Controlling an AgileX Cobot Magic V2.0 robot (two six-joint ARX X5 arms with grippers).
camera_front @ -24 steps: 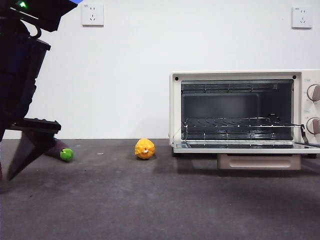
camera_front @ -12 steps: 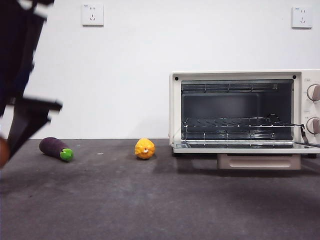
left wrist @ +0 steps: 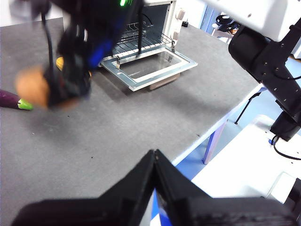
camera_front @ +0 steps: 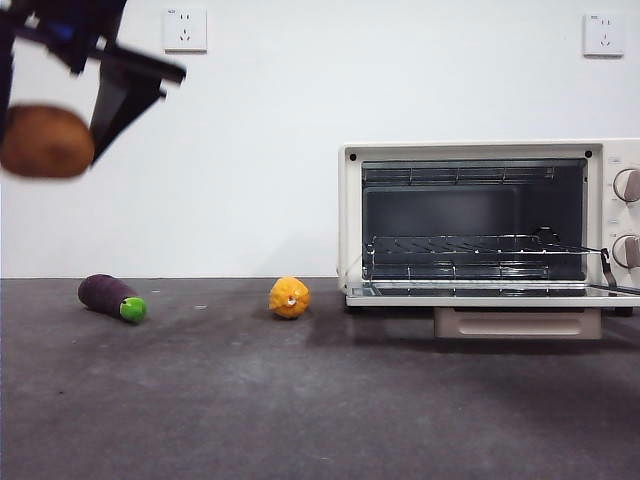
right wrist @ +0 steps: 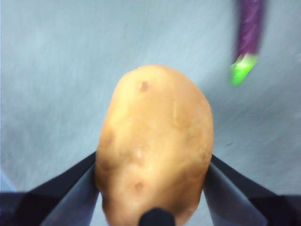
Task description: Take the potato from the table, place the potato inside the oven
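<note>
The potato hangs high at the far left of the front view, well above the table. My right gripper is shut on it; in the right wrist view its black fingers press both sides of the potato. The cream oven stands at the right with its door folded down and the wire rack showing. My left gripper is shut on nothing near the table's edge, and its view shows the potato and oven door.
A purple eggplant with a green tip lies on the table below the raised potato. A yellow-orange ball sits just left of the oven. The open door sticks out toward the front.
The right arm has risen from table height at the far left to the top corner, lifting the potato with it. The eggplant it covered now shows.
</note>
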